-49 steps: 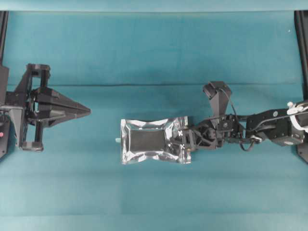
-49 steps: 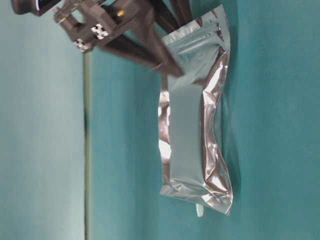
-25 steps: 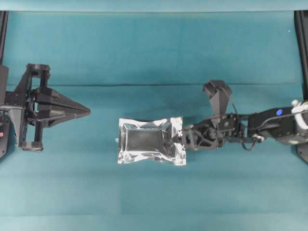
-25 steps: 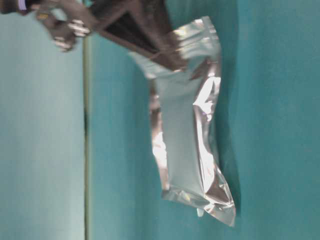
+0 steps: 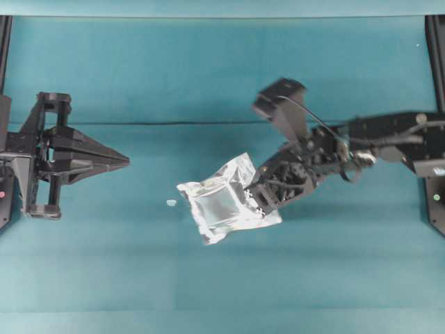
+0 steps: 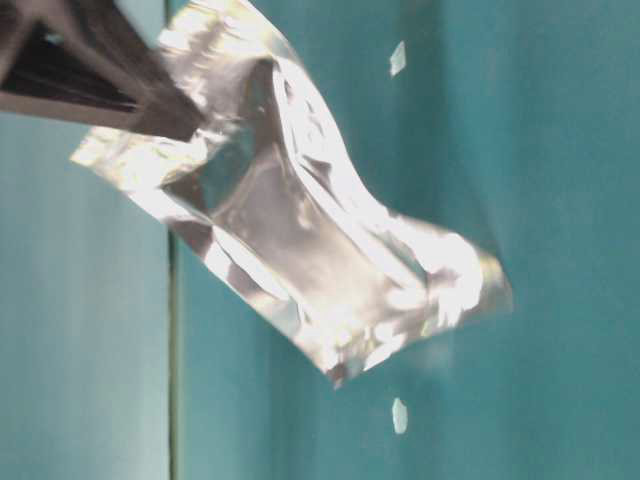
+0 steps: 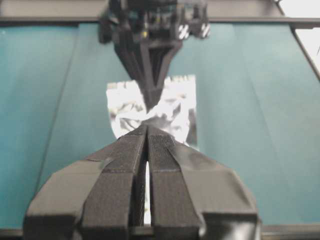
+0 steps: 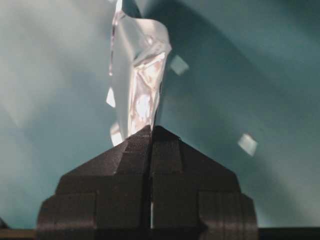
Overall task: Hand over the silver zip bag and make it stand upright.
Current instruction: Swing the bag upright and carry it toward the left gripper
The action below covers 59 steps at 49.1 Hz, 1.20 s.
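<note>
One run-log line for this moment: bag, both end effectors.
silver zip bag: lifted, tilted | right end effector: shut on bag edge | left end effector: shut, empty, apart from bag | handover: not yet done

Teal cloth (image 5: pixel 208 69) covers the table, one crease running across it. Small white scrap (image 5: pixel 171 202) lies at nine o'clock of centre.

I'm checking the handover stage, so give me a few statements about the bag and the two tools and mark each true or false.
1. The right tool is shut on the silver zip bag. True.
2. The left tool also grips the bag. False: it is shut on nothing, well apart from the bag on the left.
3. The bag lies flat on the teal cloth. False: it is held tilted in the right tool.
4. A small white scrap lies on the cloth between the bag and the left tool. True.
</note>
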{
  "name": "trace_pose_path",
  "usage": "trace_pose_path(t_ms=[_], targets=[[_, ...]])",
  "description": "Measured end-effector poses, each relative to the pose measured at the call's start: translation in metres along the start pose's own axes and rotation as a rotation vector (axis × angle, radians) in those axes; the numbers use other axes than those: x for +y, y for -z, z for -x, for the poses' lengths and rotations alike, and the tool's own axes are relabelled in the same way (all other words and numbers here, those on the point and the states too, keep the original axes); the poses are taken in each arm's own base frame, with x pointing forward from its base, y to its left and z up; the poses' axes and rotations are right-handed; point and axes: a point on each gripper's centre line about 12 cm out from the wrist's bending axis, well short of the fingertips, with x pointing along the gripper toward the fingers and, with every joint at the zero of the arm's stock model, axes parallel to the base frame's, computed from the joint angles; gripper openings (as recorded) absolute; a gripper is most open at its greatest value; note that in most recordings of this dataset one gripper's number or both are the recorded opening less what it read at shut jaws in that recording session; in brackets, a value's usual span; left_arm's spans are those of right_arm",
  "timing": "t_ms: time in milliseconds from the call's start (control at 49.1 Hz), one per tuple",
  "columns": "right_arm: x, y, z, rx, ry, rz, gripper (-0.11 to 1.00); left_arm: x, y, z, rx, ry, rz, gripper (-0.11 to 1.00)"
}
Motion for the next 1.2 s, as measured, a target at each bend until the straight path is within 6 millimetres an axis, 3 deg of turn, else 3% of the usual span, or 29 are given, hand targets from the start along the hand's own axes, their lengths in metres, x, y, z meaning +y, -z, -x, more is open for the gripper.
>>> trace_pose_path(t_ms=[204,672,957,1201], targets=[[0.021,-0.019,0.018,0.097,0.072,0.169,-0.05,0.0,-0.001,0.01,-0.023,0.0,-0.003,0.01],[0.063,-0.057,0.029,0.362,0.182,0.585,-0.05,0.001,0.0,0.029,0.017,-0.004,0.0,0.01],[0.078,-0.07,0.02,0.383,0.263,0.843,-0.05,0.0,-0.001,0.029,0.015,-0.002,0.0,0.01],[0.08,-0.069,0.004,0.41,0.267,0.912,-0.05,0.001,-0.001,0.03,0.014,-0.004,0.003,0.01]])
